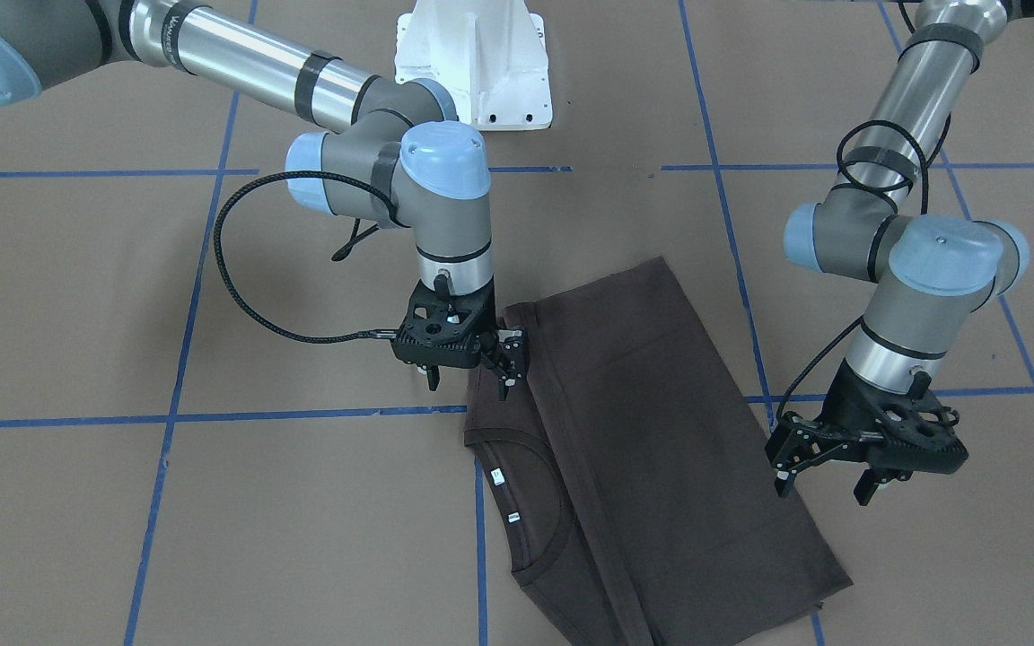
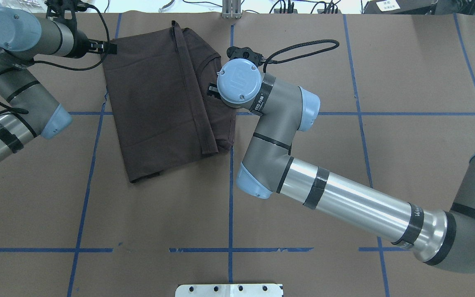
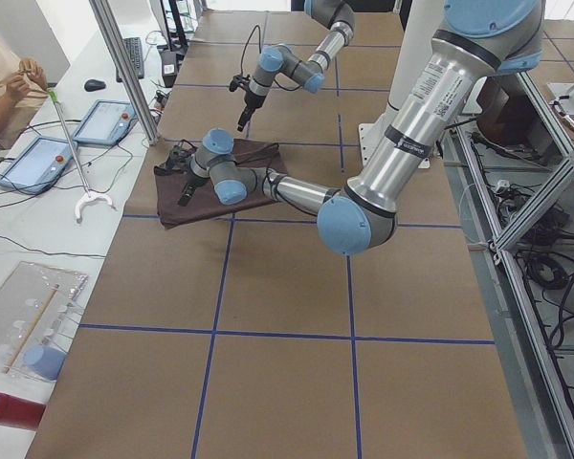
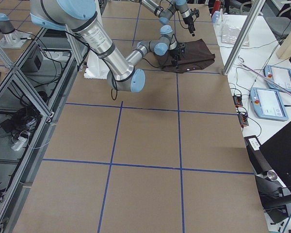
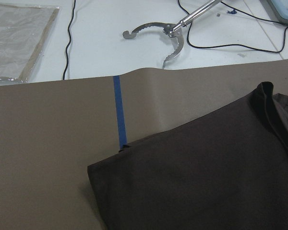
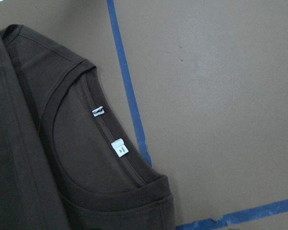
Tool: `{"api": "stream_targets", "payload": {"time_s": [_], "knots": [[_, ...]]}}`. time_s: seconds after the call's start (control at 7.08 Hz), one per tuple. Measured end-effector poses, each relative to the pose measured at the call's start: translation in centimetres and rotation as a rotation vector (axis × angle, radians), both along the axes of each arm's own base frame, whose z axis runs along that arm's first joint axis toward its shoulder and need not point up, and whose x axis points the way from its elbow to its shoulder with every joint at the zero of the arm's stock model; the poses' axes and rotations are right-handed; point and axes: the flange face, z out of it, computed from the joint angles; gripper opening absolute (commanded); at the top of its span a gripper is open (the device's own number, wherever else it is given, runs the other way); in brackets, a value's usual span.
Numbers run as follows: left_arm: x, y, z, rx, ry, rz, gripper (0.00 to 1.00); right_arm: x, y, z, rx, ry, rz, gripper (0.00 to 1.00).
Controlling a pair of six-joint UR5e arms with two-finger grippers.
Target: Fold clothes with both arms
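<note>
The dark brown T-shirt [image 1: 652,422] lies folded crosswise on the brown paper table, its collar with two small white labels [image 1: 497,476] towards the operators' side. It also shows in the overhead view [image 2: 155,103] and both wrist views [image 5: 206,177] [image 6: 72,158]. My right gripper [image 1: 468,386] is open and empty, pointing down over the shirt's edge near the shoulder. My left gripper [image 1: 827,489] is open and empty, low beside the opposite long edge of the shirt. In the overhead view the left gripper [image 2: 111,47] sits at the shirt's far left corner, and my right wrist hides the right gripper.
The white pedestal base [image 1: 472,63] stands at the robot's side of the table. Blue tape lines [image 1: 212,417] grid the paper. Past the table's far edge a metal grabber tool [image 5: 168,31] and cables lie on a white bench. An operator [image 3: 5,86] sits there.
</note>
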Motion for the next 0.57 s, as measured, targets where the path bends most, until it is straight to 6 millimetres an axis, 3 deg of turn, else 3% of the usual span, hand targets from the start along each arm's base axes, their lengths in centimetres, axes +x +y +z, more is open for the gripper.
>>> {"api": "stream_targets", "payload": {"time_s": [0.57], "knots": [[0.2,0.1,-0.1,0.001,0.001,0.002,1.0,-3.5,1.1,1.8,0.021,0.038,-0.013,0.69]]}}
